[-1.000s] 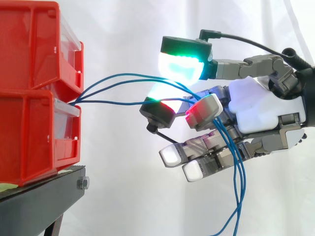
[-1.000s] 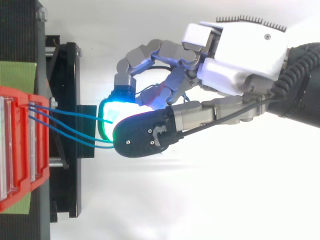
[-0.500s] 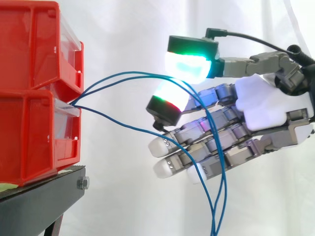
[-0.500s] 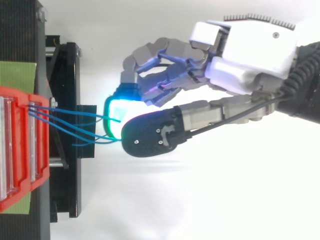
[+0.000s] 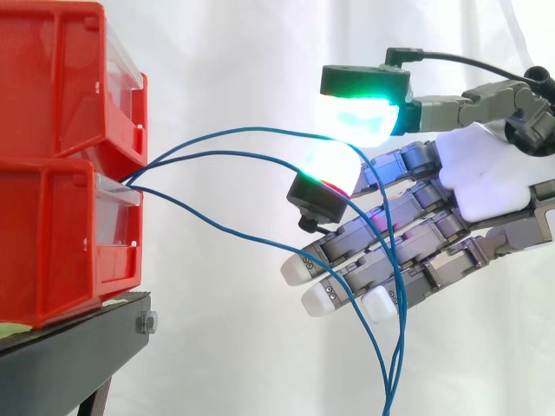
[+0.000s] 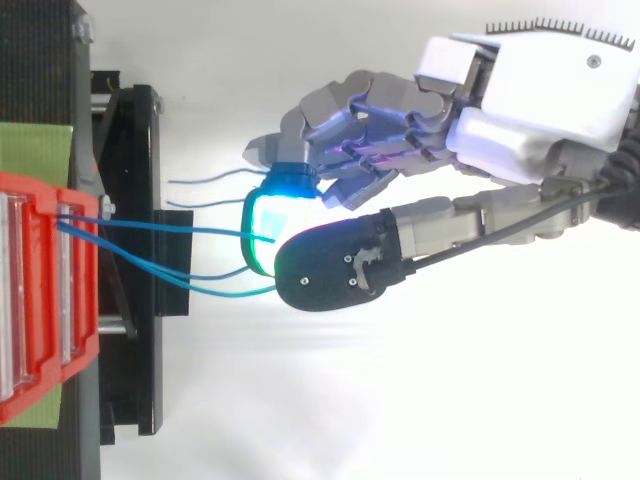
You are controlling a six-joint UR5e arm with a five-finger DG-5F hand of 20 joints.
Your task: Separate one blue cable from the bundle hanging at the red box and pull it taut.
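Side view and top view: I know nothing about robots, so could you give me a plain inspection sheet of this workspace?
Surface: black stand, carrying the bins.
Job's things: two stacked red bins; three blue cables come out between them.
Clutter: nothing seen.
Hand: the hand is to the right of the bins, with cables draped across it; whether it grips one cannot be told.
Cables: all three curve slack, none is taut; they hang down below the hand.
Surroundings: white curtain behind; a green patch on the stand.
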